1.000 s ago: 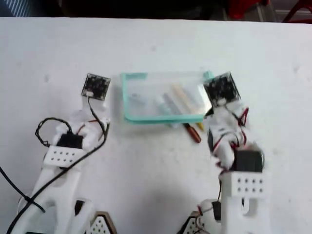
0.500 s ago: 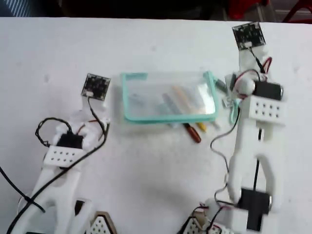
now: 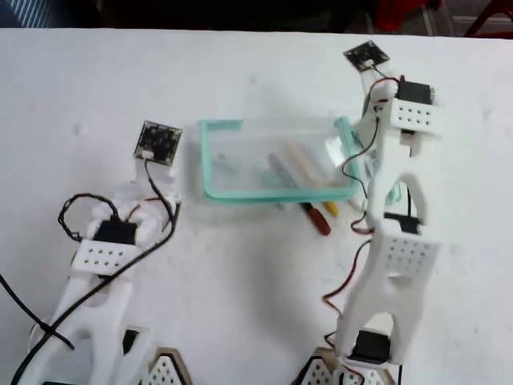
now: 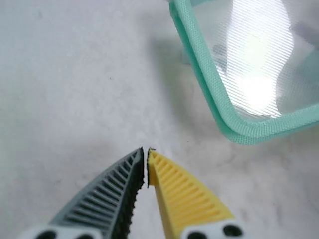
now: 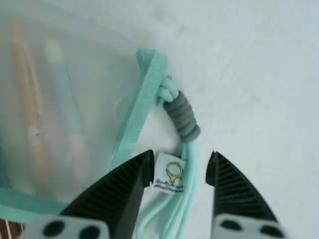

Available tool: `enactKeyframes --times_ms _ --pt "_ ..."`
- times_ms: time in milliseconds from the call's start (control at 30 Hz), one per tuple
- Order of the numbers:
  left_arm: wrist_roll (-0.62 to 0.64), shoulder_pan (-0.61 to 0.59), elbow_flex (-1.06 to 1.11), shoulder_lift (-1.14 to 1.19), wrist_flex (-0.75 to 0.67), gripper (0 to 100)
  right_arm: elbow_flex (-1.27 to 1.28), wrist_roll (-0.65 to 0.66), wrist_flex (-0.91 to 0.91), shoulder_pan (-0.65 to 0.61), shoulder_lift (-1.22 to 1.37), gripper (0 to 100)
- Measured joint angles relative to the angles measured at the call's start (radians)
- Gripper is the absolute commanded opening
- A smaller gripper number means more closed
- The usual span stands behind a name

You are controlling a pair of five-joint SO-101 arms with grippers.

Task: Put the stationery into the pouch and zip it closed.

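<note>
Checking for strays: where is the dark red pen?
High view: the dark red pen lies on the white table by the clear teal-trimmed pouch's near edge, rightward, beside a yellow pen.

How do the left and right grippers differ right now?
The left gripper is shut; the right gripper is open. The left has one grey and one yellow finger; the right's are both black. The left hangs over bare table beside the pouch; the right straddles the pouch's pull cord. Both sit by the pouch.
</note>
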Motion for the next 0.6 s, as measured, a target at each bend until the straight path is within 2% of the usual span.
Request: enactKeyframes --times_ms 367,600 --pt "0.000 0.000 0.000 0.009 0.000 4 -0.399 0.000 0.008 -0.008 0.358 17.0" --pt "0.000 0.000 0.000 0.009 0.000 4 -0.503 0.000 0.025 0.006 0.451 17.0"
